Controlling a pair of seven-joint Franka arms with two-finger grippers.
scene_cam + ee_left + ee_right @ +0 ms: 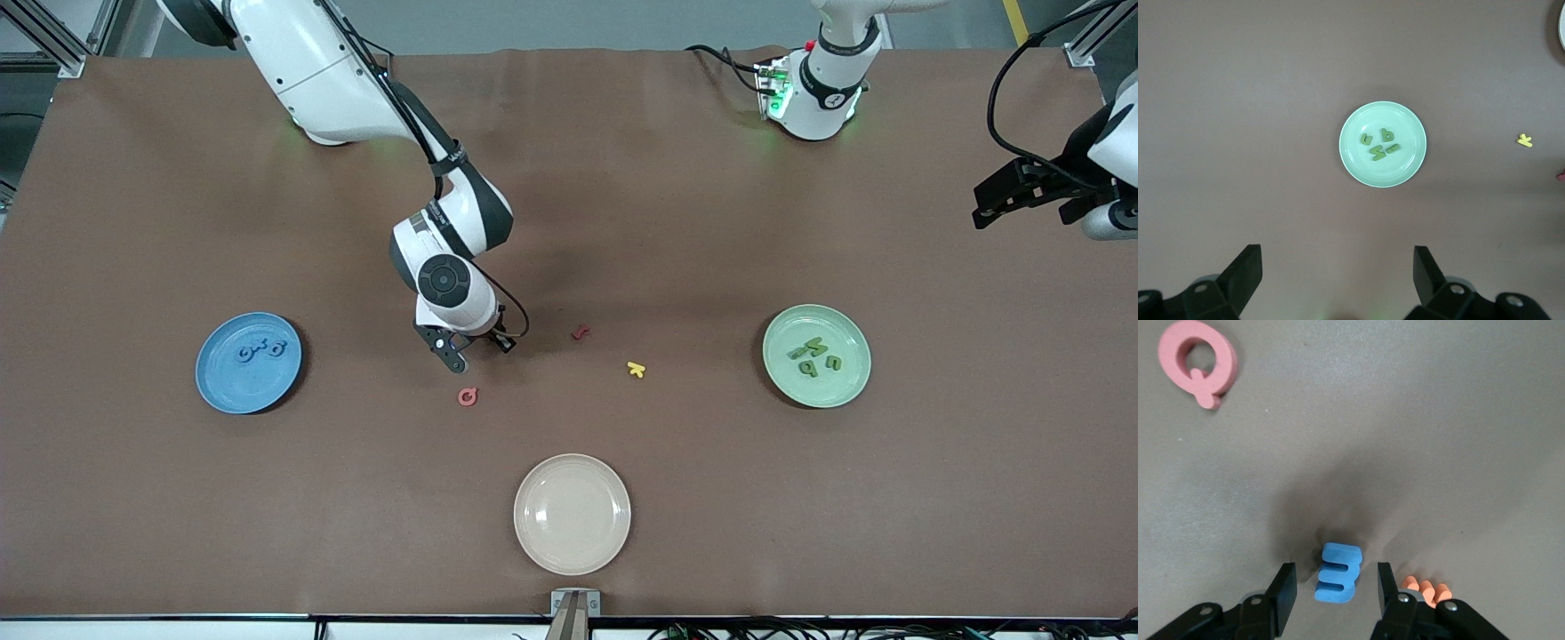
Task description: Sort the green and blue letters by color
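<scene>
My right gripper (478,351) is open and low over the middle of the table. In the right wrist view the right gripper (1336,572) straddles a blue letter (1338,574) that lies flat on the table, with a gap on each side. This letter is hidden under the hand in the front view. Three blue letters (262,349) lie on the blue plate (236,391). Several green letters (813,354) lie on the green plate (800,387). My left gripper (1000,200) waits open, high at the left arm's end, looking down on the green plate (1398,170) and the green letters (1379,143).
A pink Q (467,396) (1198,361) lies nearer the front camera than my right gripper. An orange letter (1425,590) lies beside one right finger. A red letter (580,333) and a yellow letter (635,369) (1524,140) lie mid-table. A beige plate (572,513) stands near the front edge.
</scene>
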